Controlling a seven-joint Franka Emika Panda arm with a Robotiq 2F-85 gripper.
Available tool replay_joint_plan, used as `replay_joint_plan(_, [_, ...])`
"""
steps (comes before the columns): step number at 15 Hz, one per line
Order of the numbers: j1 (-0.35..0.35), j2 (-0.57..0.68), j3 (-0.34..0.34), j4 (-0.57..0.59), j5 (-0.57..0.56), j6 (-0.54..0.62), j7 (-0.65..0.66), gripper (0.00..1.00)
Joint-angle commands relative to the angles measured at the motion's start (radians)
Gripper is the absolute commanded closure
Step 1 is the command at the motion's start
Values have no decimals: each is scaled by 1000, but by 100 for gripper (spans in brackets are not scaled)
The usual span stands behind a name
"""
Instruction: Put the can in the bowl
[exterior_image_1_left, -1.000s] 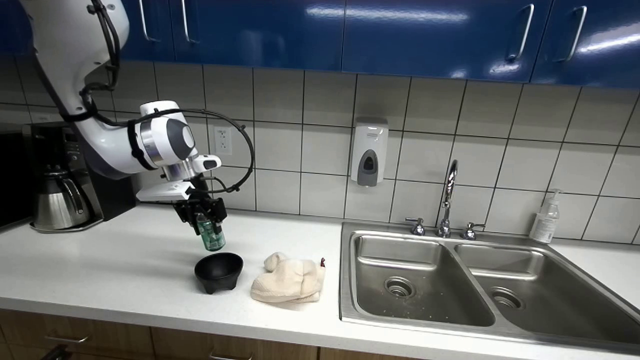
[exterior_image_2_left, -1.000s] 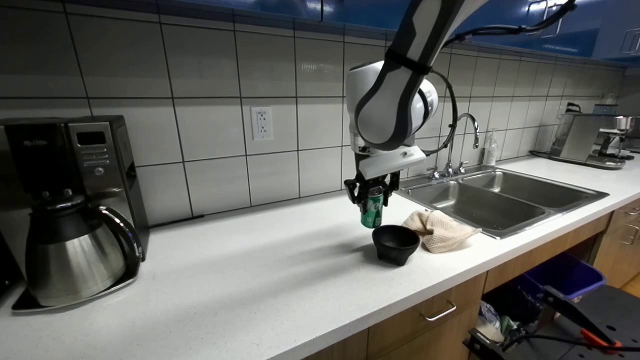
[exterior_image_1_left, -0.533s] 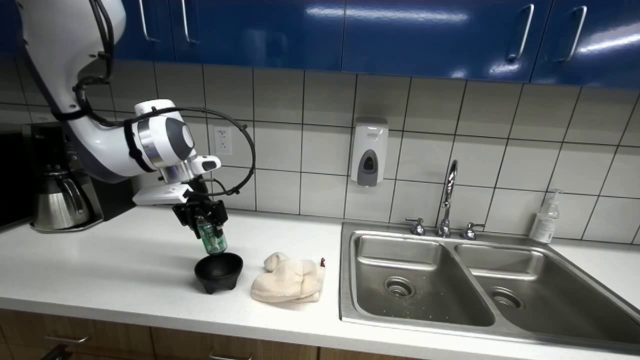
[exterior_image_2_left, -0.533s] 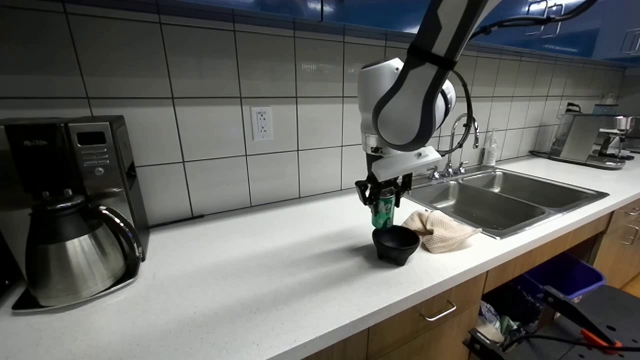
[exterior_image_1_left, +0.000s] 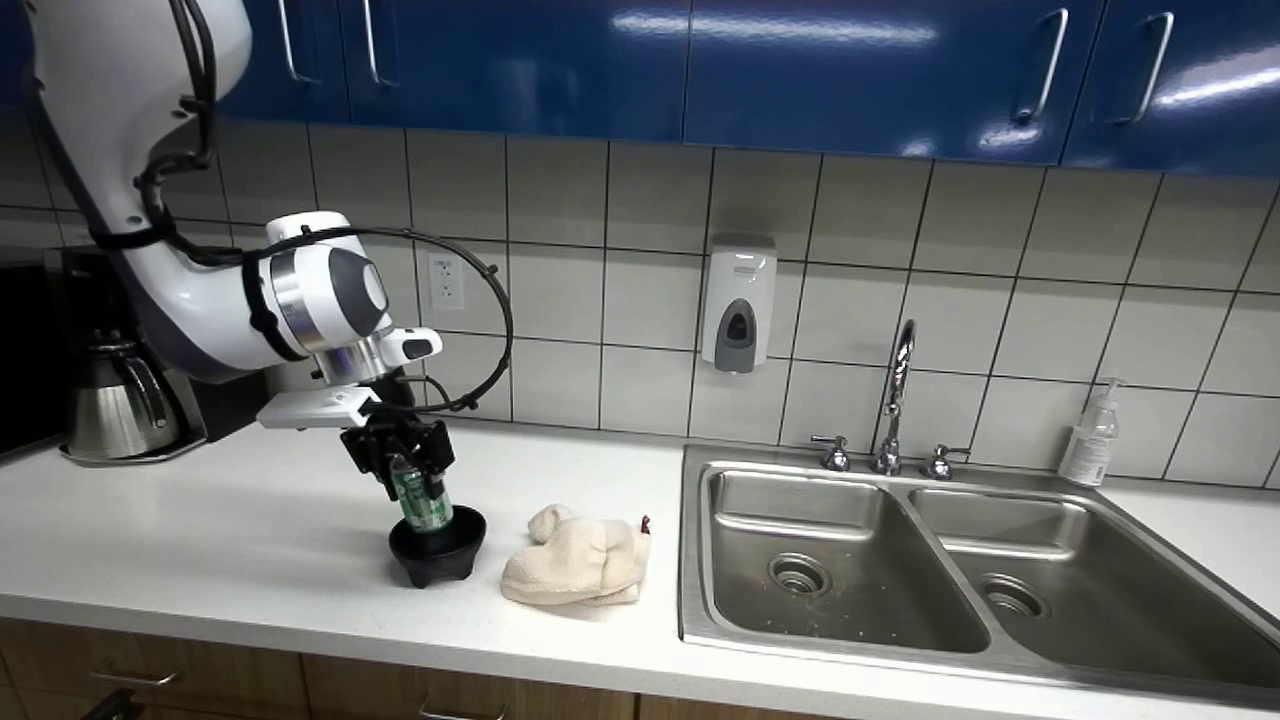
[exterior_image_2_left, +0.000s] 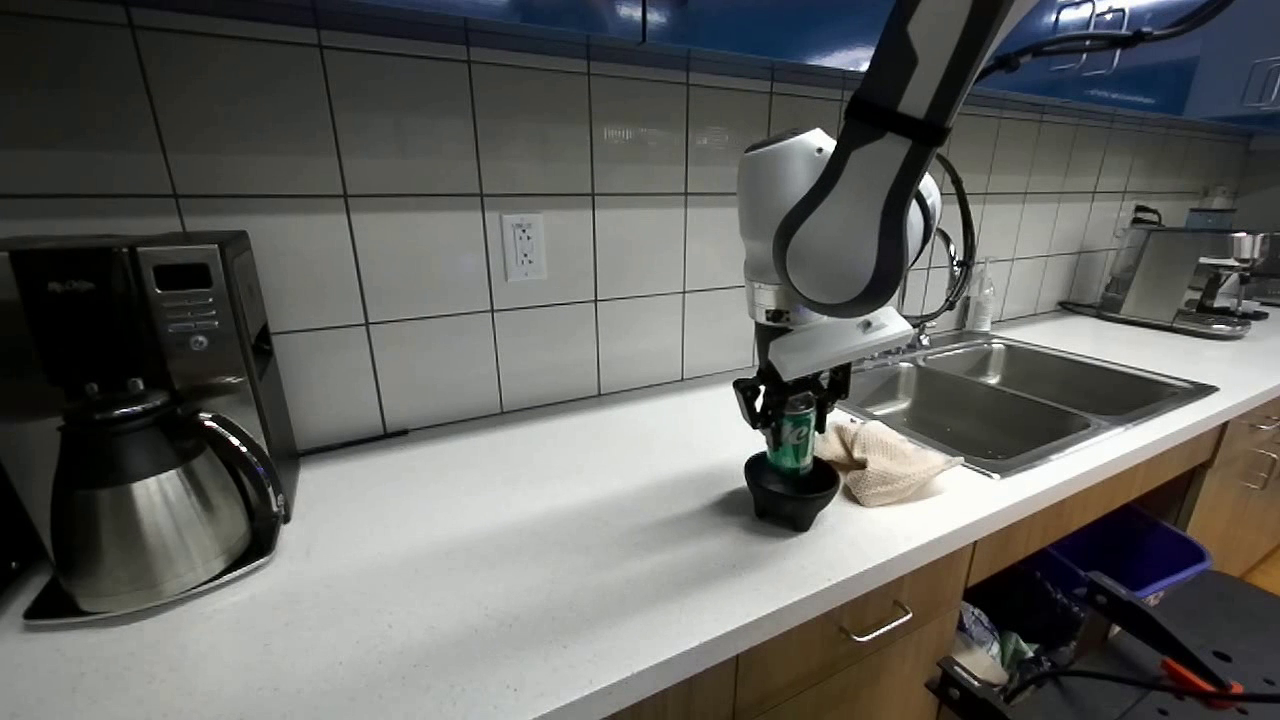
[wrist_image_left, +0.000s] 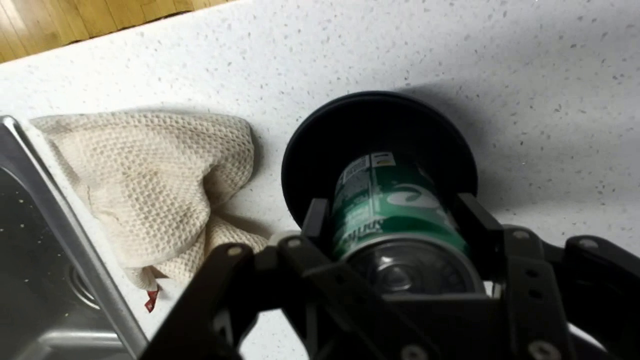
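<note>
The green can (exterior_image_1_left: 425, 508) is in my gripper (exterior_image_1_left: 414, 484), tilted slightly. The can also shows in an exterior view (exterior_image_2_left: 795, 450) and in the wrist view (wrist_image_left: 390, 205). My gripper (exterior_image_2_left: 798, 432) is shut on the can's sides, with a finger on each side in the wrist view (wrist_image_left: 392, 210). The black bowl (exterior_image_1_left: 437, 562) stands upright on the counter. It also shows in an exterior view (exterior_image_2_left: 790, 502) and in the wrist view (wrist_image_left: 307, 155). The can's lower end is inside the bowl's opening. Whether it touches the bowl's bottom is hidden.
A beige cloth (exterior_image_1_left: 580, 562) lies crumpled beside the bowl. Beyond it is a steel double sink (exterior_image_1_left: 698, 600) with a faucet (exterior_image_1_left: 898, 390). A coffee maker (exterior_image_2_left: 160, 420) stands at the counter's far end. The counter's front edge (exterior_image_2_left: 700, 655) runs near the bowl.
My gripper has moved over the bowl and down, carrying the can. The can's lower end has gone from above the bowl to inside its opening. The bowl and cloth have not moved.
</note>
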Motion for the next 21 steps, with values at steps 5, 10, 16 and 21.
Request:
replay_joint_plan(5, [-36, -23, -8, -76, -28, 67, 18, 60])
replay_joint_plan(10, [-32, 0, -24, -95, -18, 127, 17, 60])
replay_joint_plan(16, [-32, 41, -36, -106, 3, 190, 3, 60])
replay_joint_plan(21, [-33, 57, -34, -105, 10, 194, 1, 3])
